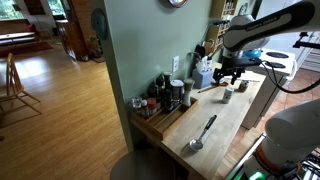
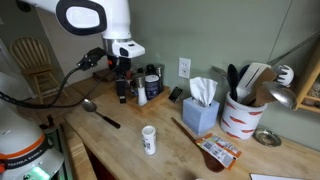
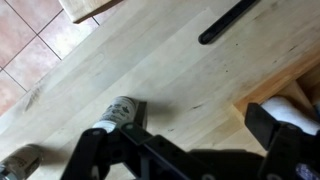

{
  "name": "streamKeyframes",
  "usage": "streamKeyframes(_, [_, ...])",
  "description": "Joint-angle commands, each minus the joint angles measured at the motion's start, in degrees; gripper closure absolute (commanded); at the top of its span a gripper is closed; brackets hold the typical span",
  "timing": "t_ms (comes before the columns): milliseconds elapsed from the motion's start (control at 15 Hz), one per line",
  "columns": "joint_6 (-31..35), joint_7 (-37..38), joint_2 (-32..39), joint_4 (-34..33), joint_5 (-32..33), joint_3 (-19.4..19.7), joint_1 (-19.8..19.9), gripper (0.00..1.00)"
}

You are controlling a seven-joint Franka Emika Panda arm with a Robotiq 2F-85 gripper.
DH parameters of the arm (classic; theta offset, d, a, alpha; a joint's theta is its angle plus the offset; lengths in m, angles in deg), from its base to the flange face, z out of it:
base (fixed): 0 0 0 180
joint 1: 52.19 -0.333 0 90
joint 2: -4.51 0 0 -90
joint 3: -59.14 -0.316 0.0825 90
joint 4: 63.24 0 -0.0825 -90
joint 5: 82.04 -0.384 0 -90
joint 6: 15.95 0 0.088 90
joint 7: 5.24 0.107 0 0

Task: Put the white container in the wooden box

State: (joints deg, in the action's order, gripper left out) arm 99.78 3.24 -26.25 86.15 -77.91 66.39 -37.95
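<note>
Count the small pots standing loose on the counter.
2. The white container stands on bare counter between ladle and tissue box, nearer the edge; the darker cup sits apart from it, low in the wrist view. Others may hide among the bottles.

White rounded arm [image 2: 95,15] — black gripper [image 2: 122,90]

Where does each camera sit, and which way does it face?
Exterior view: beyond the counter's end, looking along it past the green wall; arm and base show.
Exterior view: in front of the counter, facing the green wall; arm shows.
Wrist view: looks down on the counter; end effector shows.
All three share the ladle.
</note>
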Motion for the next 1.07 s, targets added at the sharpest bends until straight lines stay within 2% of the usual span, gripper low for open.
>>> streamKeyframes(0, [4.4,4.6,4.7,1.6,1.2,1.1,3.0,0.0])
streamKeyframes(333, [8.2,11.3,10.0,1.8,3.0,2.0,6.6,0.0])
streamKeyframes(1000, [17.0,17.3,19.1,0.6,1.3,5.1,7.8,0.0])
